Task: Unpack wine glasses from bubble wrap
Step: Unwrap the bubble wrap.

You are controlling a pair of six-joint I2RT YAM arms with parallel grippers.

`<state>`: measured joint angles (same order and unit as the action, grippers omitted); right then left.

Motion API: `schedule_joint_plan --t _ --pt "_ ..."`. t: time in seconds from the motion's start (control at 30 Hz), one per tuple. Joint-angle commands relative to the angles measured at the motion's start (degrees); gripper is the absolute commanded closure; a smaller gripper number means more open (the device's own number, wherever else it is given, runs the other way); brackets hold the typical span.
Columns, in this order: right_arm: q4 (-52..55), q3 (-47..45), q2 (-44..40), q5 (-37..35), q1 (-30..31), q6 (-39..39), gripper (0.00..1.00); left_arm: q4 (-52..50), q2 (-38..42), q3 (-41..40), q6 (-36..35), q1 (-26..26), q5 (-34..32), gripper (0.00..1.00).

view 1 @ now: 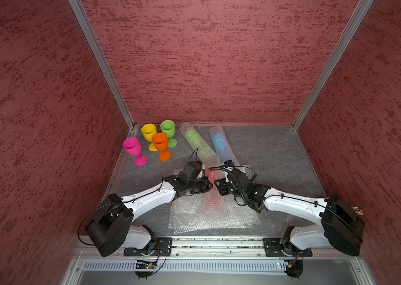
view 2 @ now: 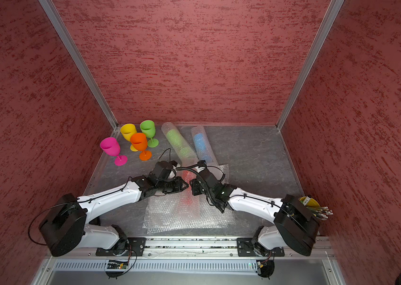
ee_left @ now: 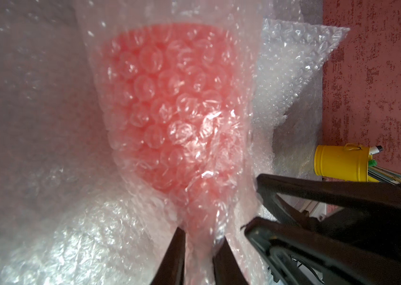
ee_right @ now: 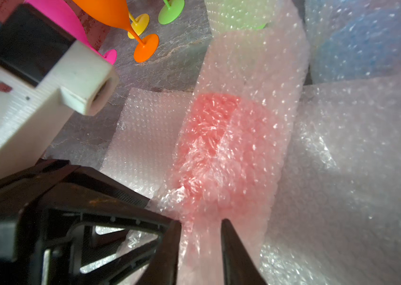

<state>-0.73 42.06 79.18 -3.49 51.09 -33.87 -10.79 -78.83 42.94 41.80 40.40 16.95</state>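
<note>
Red wine glass [ee_left: 170, 111] sits inside its wrap tube [ee_left: 219, 61], lying mid-counter [view 1: 280, 153] on top of the flat bubble wrap sheets [view 1: 194, 219]. The sheets overlap, so I can't count them.

My left gripper [ee_left: 200, 234] is clamped on the tube where the red shape narrows. The wrap is squeezed between its jaws. My right gripper [ee_right: 200, 222] straddles the same tube with wrap between its jaws; can't tell if it's clamping.

Just past the grippers lie the green tube [view 1: 195, 143] and the blue tube [view 1: 220, 145], side by side, their near ends close behind my wrists.

Far-left corner has four bare glasses standing upright: pink glass [view 1: 132, 146], yellow glass [view 1: 149, 132], green glass [view 1: 167, 127], orange glass [view 1: 160, 141]. Seven glasses total: four bare, three wrapped.

Yellow bucket [view 2: 311, 203] of pencils stands behind my right elbow.

Both arms reach in from the near rail with forearms converging. The grippers are nose to nose over the red tube and almost touching.
</note>
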Motion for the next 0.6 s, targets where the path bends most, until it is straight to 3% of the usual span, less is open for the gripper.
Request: schedule_joint_plan --t 0.0,0.1,0.27,0.37,0.5,0.57 --pt "1.0 2.6 -0.4 1.5 -0.3 1.1 0.48 3.0 0.8 -0.4 0.6 -0.1 1.5 0.82" --pt "3.6 3.6 -0.1 -0.8 -0.3 1.9 0.43 3.1 1.5 -0.4 0.8 -0.1 1.2 0.86" --pt "8.5 5.1 1.0 -6.7 -0.3 3.4 0.53 2.0 3.6 -0.7 1.1 -0.1 0.3 0.93" --pt "9.5 4.7 0.5 -10.0 -0.3 3.7 0.64 0.9 5.7 -0.9 1.2 0.0 -0.5 0.98" --pt "9.5 4.3 -0.7 -13.6 -0.4 2.9 0.9 -1.6 8.4 -1.0 0.7 1.0 -2.1 1.0" --pt "8.6 3.3 -2.2 -15.0 -0.4 2.3 0.98 -3.6 9.8 -1.0 0.0 1.4 -3.8 1.0"
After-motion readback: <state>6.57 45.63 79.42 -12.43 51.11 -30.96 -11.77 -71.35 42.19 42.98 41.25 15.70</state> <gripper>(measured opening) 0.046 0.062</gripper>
